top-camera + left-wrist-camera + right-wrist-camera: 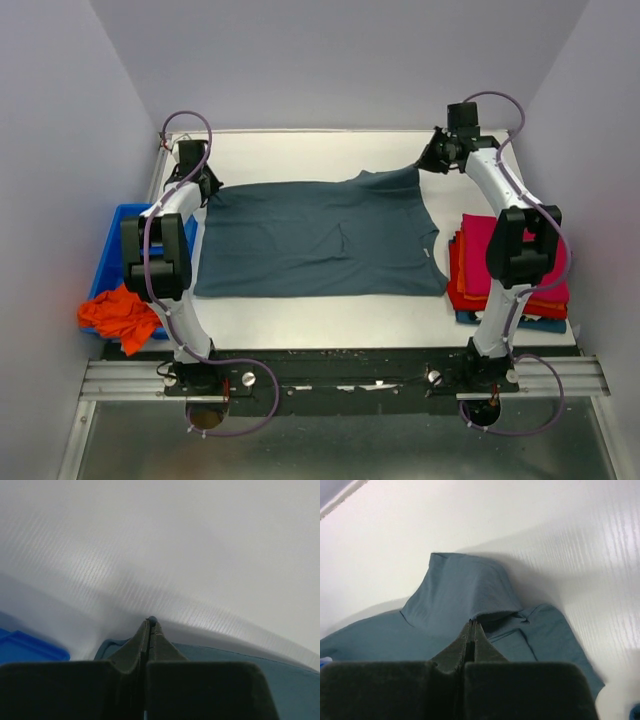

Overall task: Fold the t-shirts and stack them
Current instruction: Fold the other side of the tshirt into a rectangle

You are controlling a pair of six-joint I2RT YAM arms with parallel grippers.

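Grey-blue t-shirt (320, 240) pinched by left gripper (207, 188) and right gripper (432, 160), between bin (125, 215) and stack (478, 245).

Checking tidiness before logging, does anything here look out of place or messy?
The orange t-shirt lies crumpled, spilling over the blue bin's near edge at the left. The grey-blue t-shirt's far right corner is pinched up by the right claw.

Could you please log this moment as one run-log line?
left gripper: shut on grey-blue t-shirt, far-left corner | right gripper: shut on its far-right corner, lifted | folded stack: at right
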